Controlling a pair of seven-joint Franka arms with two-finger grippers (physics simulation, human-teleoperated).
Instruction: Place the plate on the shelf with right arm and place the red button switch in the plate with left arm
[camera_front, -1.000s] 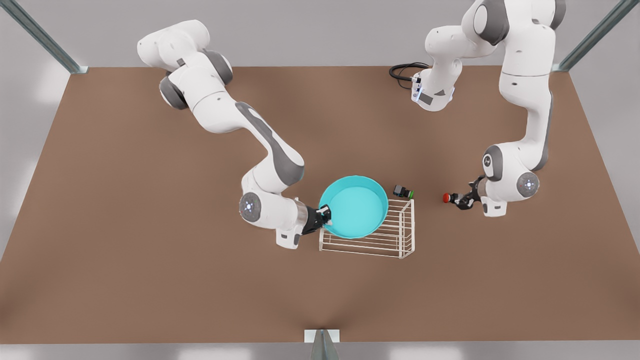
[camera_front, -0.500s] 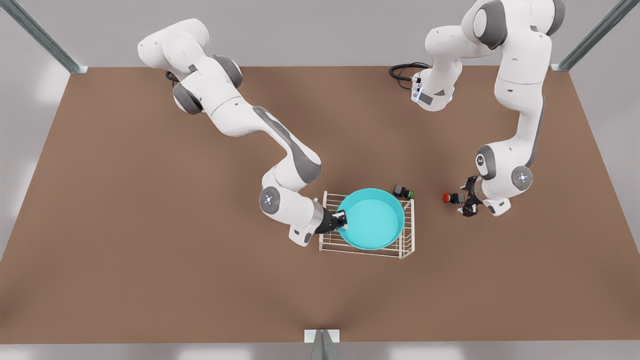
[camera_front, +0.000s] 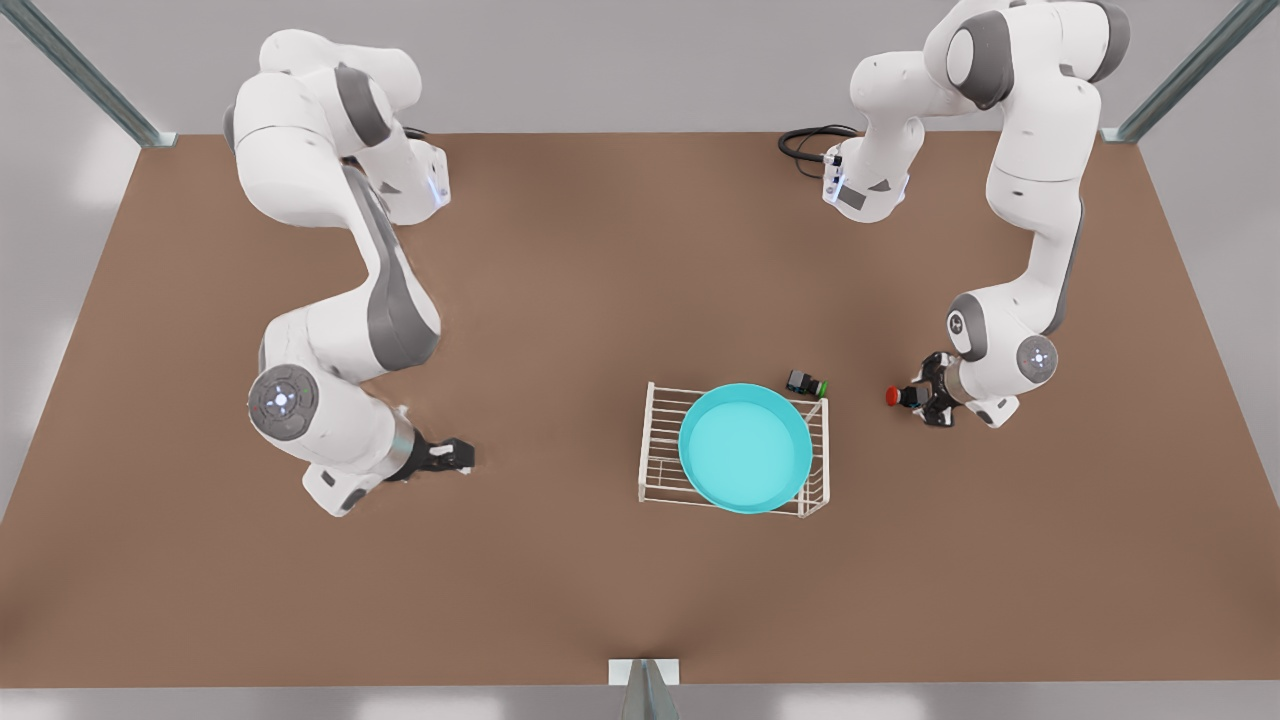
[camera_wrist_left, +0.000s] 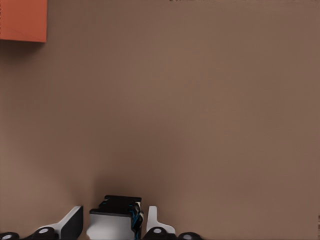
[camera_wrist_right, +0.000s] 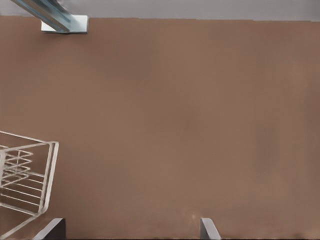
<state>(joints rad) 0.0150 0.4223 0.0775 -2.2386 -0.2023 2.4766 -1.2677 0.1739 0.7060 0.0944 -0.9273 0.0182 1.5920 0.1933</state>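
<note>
Already half done: plate (camera_front: 745, 447) sits on the shelf (camera_front: 660, 470). Right gripper (camera_front: 455, 458) hangs apart over bare tabletop (camera_front: 560, 300), jaws released. Left gripper (camera_front: 925, 398) brackets the red button switch (camera_front: 897, 396) on the tabletop; jaws flank its body, clamp unclear. Lift and drop into plate remain. Count: one plate, one shelf, two switches (red, green (camera_front: 808, 384)), one orange cube (camera_wrist_left: 22, 20).

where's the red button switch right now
In the front view, the red button switch sits on the table at the right, between the left gripper's jaws, just right of the green switch and the shelf.
</note>
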